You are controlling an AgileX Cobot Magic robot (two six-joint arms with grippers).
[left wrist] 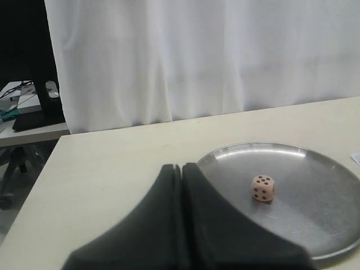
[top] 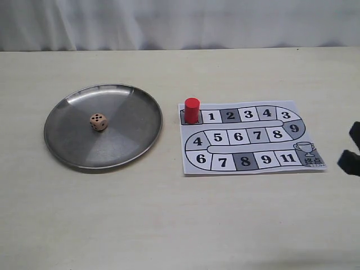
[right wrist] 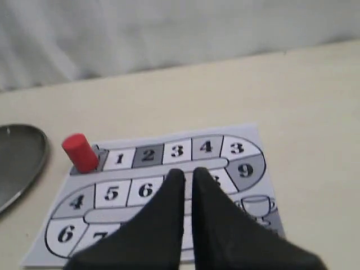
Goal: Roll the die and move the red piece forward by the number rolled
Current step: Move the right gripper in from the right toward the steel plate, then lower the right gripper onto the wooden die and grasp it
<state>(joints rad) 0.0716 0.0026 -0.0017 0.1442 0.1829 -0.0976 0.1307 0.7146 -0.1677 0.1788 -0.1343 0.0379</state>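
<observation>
The red piece (top: 192,110) stands on the dark start square at the upper left corner of the paper board (top: 247,135), just left of square 1, so the move forward is not yet made. The die (top: 98,121) rests in the metal plate (top: 62,118) at centre left of the tabletop (top: 169,225). I cannot tell whether it has been rolled, and its top face is not sure to read.

The left hand (left wrist: 181,169) is pressed closed and empty, with the die to the right of its tips and slightly lower in the frame, well apart. The right hand (right wrist: 188,173) is narrow, almost closed, holding nothing, and the red piece lies well apart toward the left of that frame.
</observation>
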